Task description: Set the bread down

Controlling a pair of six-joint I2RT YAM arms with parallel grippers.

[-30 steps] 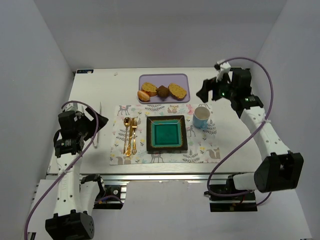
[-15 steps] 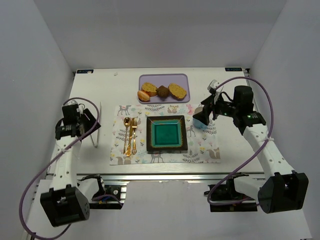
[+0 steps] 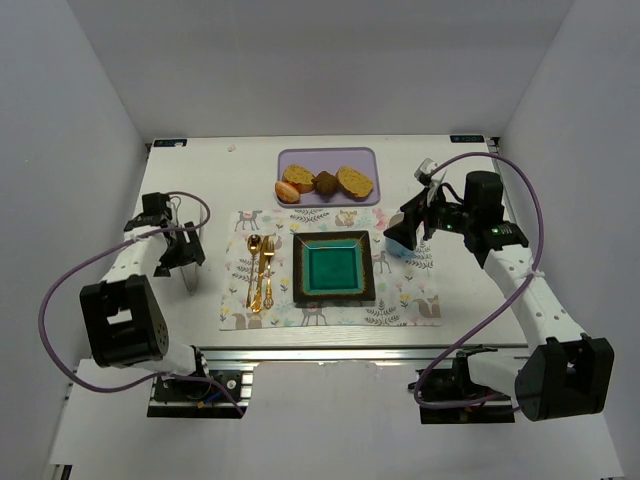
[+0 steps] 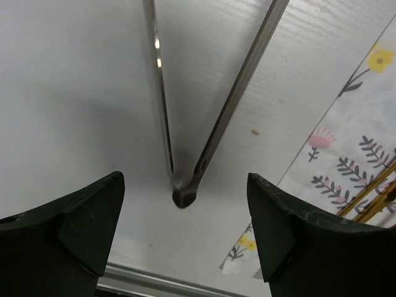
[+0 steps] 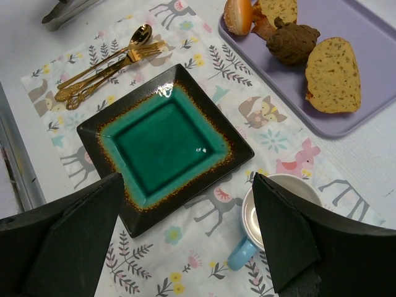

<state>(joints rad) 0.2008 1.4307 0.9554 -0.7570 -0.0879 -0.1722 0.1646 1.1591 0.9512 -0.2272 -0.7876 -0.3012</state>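
Note:
Two bread slices (image 3: 354,181) (image 3: 298,178), a brown muffin (image 3: 327,183) and a small bun (image 3: 286,192) lie on a purple tray (image 3: 327,160) at the back. The right wrist view shows both slices, the muffin (image 5: 291,42) and part of the bun. A green square plate (image 3: 334,268) sits empty on the placemat and also shows in the right wrist view (image 5: 164,142). Metal tongs (image 3: 193,262) lie left of the mat. My left gripper (image 3: 180,250) is open, low over their hinge end (image 4: 184,195), not touching them. My right gripper (image 3: 400,232) is open and empty, above the cup and the plate's right edge.
A light blue cup (image 5: 281,213) stands right of the plate, under my right gripper. Gold cutlery (image 3: 260,270) lies on the patterned placemat (image 3: 400,305) left of the plate. The table's front rail (image 4: 142,281) runs just in front of the tongs' hinge.
My left gripper has come down low over the tongs. My right gripper came forward from the back right to above the cup, then stayed nearly still.

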